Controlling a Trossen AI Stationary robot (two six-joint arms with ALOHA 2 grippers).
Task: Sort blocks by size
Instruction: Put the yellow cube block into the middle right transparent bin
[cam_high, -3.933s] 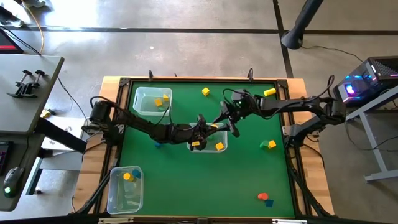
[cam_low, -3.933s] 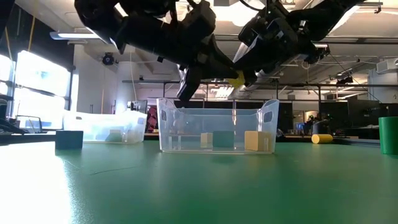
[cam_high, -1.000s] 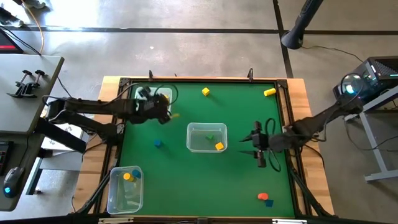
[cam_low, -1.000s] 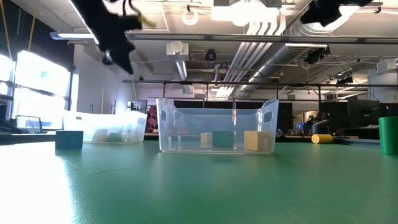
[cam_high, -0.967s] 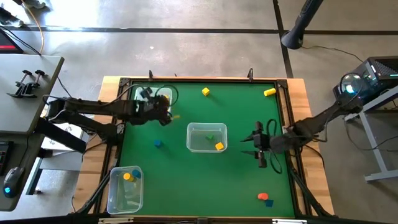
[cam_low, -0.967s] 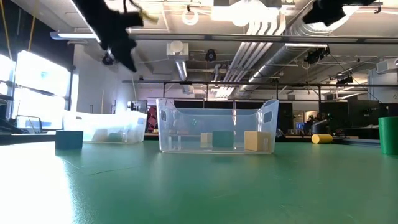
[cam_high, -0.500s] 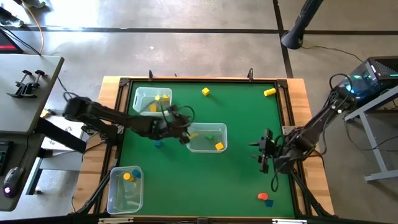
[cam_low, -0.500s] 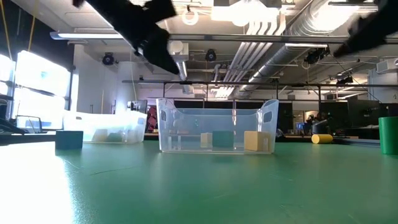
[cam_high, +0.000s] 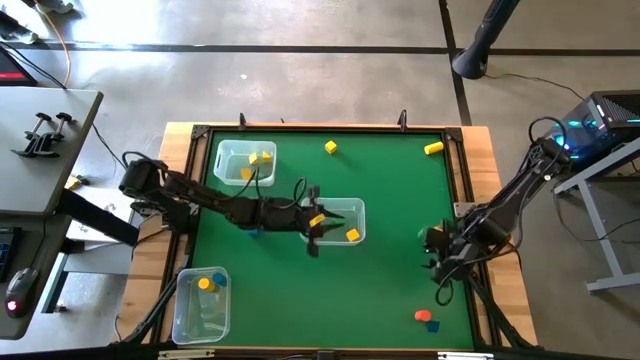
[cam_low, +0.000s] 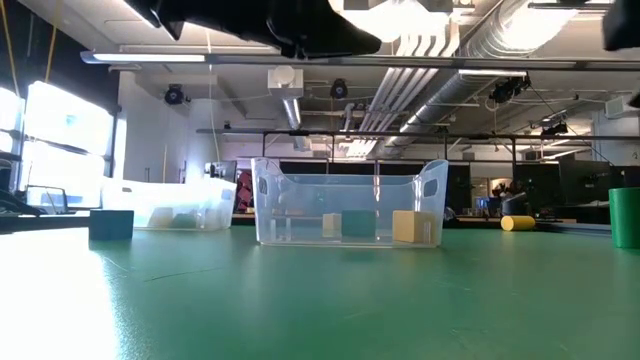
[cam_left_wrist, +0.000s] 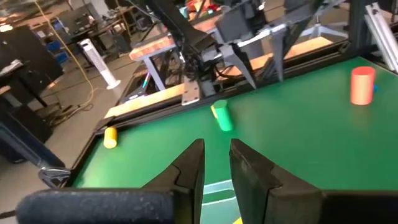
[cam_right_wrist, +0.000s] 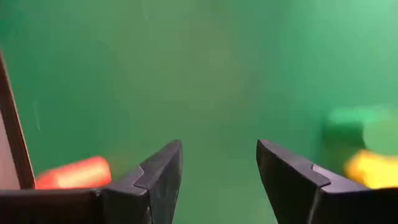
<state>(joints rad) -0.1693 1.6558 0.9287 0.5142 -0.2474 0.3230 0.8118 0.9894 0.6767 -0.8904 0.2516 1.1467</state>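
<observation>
Nothing pinched in left gripper (cam_high: 312, 224) above clear plastic middle bin (cam_high: 356, 207).
Release is done; right gripper (cam_high: 436, 262), spread, nears green and yellow blocks (cam_high: 427, 234).

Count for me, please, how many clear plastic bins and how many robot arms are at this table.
Clear plastic rectangular bins: 3
Dark jointed robot arms: 2
Total: 5
</observation>
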